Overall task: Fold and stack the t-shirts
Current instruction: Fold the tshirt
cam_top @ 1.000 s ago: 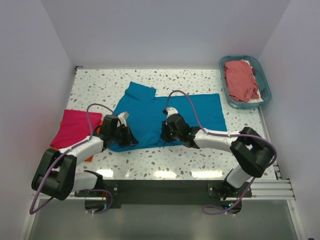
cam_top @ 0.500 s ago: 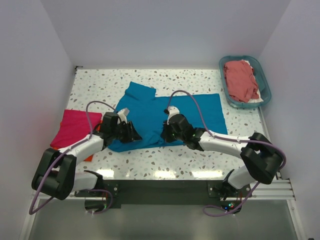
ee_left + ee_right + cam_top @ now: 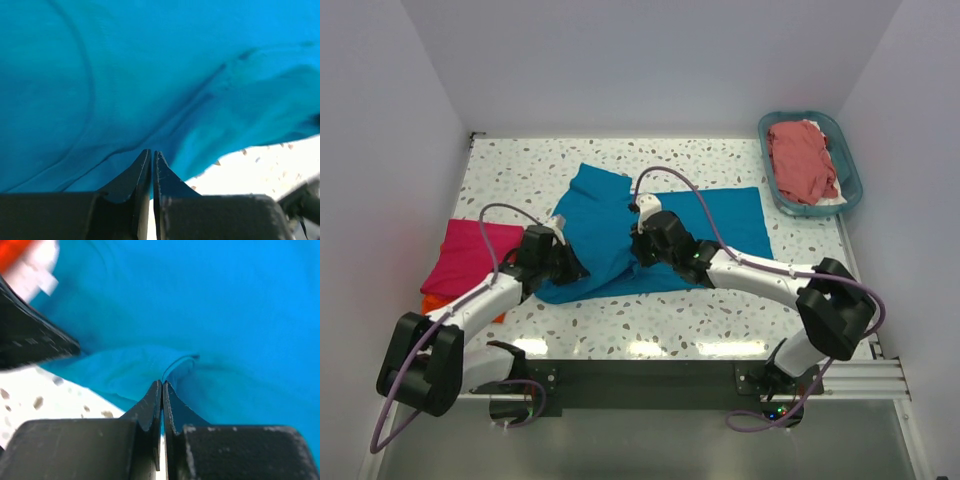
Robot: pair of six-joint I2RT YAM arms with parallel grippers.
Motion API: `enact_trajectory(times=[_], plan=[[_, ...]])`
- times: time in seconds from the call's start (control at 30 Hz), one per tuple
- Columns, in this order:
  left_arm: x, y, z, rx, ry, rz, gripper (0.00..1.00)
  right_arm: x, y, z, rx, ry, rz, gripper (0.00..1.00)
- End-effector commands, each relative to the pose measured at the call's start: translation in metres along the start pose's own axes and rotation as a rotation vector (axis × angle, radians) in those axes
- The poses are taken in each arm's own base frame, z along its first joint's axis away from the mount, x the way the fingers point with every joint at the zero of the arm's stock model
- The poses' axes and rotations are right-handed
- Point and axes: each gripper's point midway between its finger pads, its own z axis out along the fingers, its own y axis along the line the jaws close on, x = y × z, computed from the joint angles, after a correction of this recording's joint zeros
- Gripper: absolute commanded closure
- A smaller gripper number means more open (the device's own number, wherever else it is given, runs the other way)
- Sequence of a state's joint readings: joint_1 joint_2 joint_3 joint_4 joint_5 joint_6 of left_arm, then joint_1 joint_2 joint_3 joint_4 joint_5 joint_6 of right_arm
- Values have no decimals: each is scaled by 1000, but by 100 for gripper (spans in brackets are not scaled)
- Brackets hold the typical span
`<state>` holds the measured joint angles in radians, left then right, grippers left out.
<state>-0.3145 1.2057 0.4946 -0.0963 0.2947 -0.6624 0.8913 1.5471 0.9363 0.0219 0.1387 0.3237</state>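
Speckled table, teal t-shirt, basket overhead only

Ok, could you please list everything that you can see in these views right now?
teal blue t-shirt: one, teal blue, spread mid-table, near edge pinched by both grippers
magenta t-shirt: one, hot pink, folded at the table's left edge
orange t-shirt: one, orange, under the magenta one, only an edge showing
salmon-red t-shirt: one, dusty red, crumpled in the basket
white cloth: one, white, beneath the red tee; kind unclear
basket: one, teal plastic, far right corner
table: one, white speckled, under everything
left gripper: one, black, shut on the teal shirt's near edge
right gripper: one, black, shut on the same edge, further right
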Motion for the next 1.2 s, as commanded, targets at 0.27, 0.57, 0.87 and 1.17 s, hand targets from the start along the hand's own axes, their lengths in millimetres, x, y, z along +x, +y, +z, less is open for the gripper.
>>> enact_trajectory(times=[0.27, 0.57, 0.87, 1.17], plan=[[-23, 76, -39, -396, -211, -233, 100, -88, 24, 20, -48, -214, -200, 100], [-13, 100, -44, -466, -229, -288, 100, -102, 36, 40, -94, -286, -264, 100], [-8, 96, -42, -410, -219, -276, 100, -121, 37, 37, -95, -389, -236, 100], [-17, 83, -44, -338, -253, -244, 68, -125, 35, 43, -108, -412, -203, 100]])
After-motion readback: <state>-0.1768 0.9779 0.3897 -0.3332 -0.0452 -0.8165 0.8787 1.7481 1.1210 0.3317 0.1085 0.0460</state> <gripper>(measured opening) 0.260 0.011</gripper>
